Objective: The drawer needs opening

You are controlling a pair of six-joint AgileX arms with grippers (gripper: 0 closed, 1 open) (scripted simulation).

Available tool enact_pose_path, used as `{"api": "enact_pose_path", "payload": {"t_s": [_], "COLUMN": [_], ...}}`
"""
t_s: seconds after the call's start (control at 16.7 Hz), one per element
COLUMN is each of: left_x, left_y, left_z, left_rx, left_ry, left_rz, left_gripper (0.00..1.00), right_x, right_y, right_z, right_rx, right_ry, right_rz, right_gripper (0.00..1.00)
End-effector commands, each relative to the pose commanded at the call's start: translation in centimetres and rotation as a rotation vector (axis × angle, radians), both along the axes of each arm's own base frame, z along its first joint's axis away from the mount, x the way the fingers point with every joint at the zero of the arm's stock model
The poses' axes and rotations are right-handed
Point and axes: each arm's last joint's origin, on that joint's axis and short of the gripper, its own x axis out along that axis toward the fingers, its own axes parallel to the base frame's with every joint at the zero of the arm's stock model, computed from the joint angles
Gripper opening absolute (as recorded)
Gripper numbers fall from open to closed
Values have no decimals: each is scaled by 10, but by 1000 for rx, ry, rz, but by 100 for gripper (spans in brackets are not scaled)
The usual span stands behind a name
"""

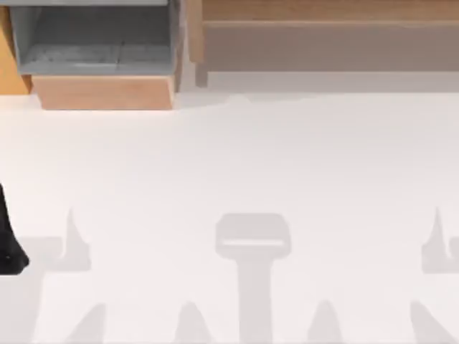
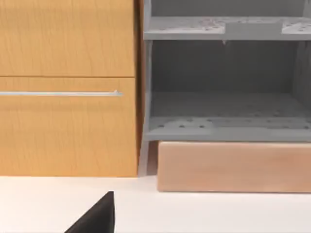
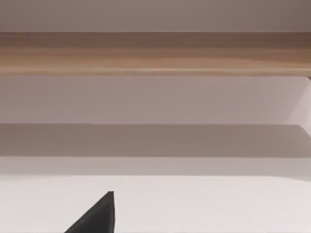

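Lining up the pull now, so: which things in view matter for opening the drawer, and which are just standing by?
For the job: orange-brown drawer front; its silver bar handle; left arm, at the left edge of the table.
Just there: grey open-fronted shelf unit on a light-tan base; long wooden shelf at the back right.

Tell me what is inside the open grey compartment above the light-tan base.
The grey compartment above the light-tan base stands open. Its grey inside holds only a speckled grey floor and walls; nothing lies in it. In the left wrist view a grey shelf sits above it. Its right side runs out of view there.
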Motion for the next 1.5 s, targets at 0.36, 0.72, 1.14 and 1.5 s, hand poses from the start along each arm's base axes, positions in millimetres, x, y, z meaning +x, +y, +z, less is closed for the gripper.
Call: {"api": "enact_pose_path", "payload": {"t_s": [0.36,0.72,1.14,1.5], "left_x": [3,32,69,70], "left_y": [-6,-33,-78,-80], "left_z": [24,79,112,112], "left_rx": [0,-7,0,1], "left_ry": [-19,-12,0,1], "left_rz": [6,7,0,2], "left_gripper": [100,100,100,100], "right_x": [0,0,0,0], "right_y": [0,0,0,0], "right_z": [0,0,0,0], "right_rx": [0,0,0,0], "right_ry": [0,0,0,0], "right_rz": [0,0,0,0], "right_gripper": [100,100,100,100]}}
